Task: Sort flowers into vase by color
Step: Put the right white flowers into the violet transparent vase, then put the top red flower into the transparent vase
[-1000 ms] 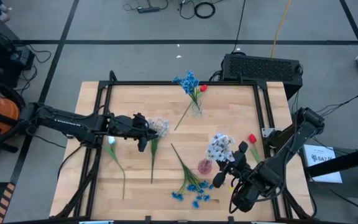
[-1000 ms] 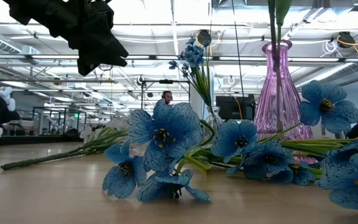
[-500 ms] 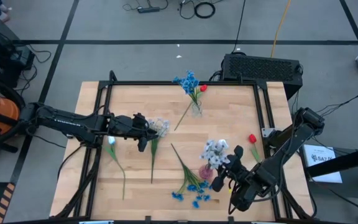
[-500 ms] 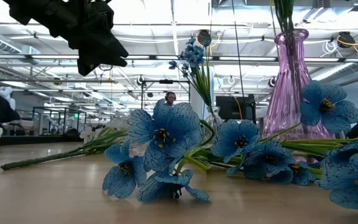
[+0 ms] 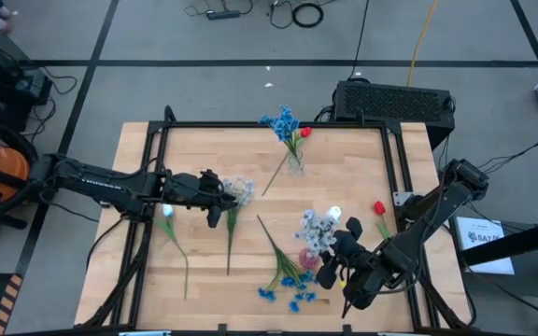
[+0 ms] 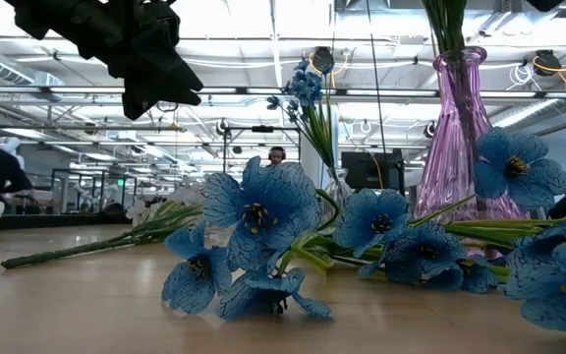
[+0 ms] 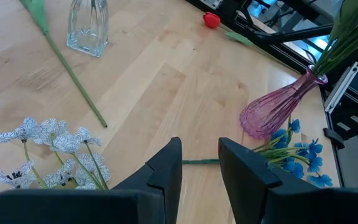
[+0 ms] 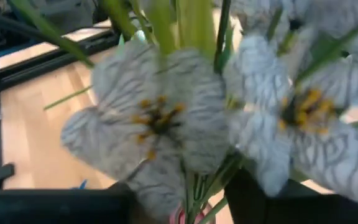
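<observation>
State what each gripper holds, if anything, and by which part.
Left gripper: nothing, fingers apart and empty. Right gripper: at the pale flowers standing in the purple vase; whether it grips their stems cannot be told.

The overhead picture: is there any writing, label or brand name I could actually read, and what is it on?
White lettering runs along the left arm: too small to read.
A white sign beside the table's right edge carries dark print: too blurred to read.
Nothing legible on the flowers or vases.
</observation>
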Controlling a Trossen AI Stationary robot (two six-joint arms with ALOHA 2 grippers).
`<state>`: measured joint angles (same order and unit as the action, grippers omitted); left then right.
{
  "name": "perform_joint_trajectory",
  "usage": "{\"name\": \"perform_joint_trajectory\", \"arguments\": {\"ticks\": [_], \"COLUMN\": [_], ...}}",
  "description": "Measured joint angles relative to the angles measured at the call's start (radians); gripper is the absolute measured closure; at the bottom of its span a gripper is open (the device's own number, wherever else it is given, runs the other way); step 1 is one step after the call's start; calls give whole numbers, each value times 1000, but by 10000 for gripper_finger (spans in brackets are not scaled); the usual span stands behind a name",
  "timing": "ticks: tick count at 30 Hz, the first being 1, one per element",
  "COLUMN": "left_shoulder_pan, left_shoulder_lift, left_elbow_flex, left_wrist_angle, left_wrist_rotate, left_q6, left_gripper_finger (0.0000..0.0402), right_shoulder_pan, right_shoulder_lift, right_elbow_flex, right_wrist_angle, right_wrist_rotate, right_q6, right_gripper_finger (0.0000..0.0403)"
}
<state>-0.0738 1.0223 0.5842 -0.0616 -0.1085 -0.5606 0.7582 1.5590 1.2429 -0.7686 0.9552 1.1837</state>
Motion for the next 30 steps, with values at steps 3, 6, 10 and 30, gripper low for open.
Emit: {"name": "perform_joint_trajectory", "arguments": {"ticks": [3,6,10,30], "left_shoulder_pan": [0,0,0,-15], "left_shoulder_lift": [0,0,0,0], "left_elbow_flex": [0,0,0,0], "left_wrist_angle": [0,0,0,-2], "left_wrist_rotate": [0,0,0,-1], "left_q6": [0,0,0,-167], "left_gripper_finger": [291,291,291,291], "right_shoulder_pan": [-1,0,0,-14], "right_shoulder_lift": [-27,-60,-112,-319], "right_elbow_flex": [9,9,9,-3], "right_wrist_angle": [-11,-16,-25,-659], "right_wrist_rotate": [-93,-197,-328,-754], "right_q6": [-27,-49,-75,87], "right_gripper_finger": [255,232,213,341]}}
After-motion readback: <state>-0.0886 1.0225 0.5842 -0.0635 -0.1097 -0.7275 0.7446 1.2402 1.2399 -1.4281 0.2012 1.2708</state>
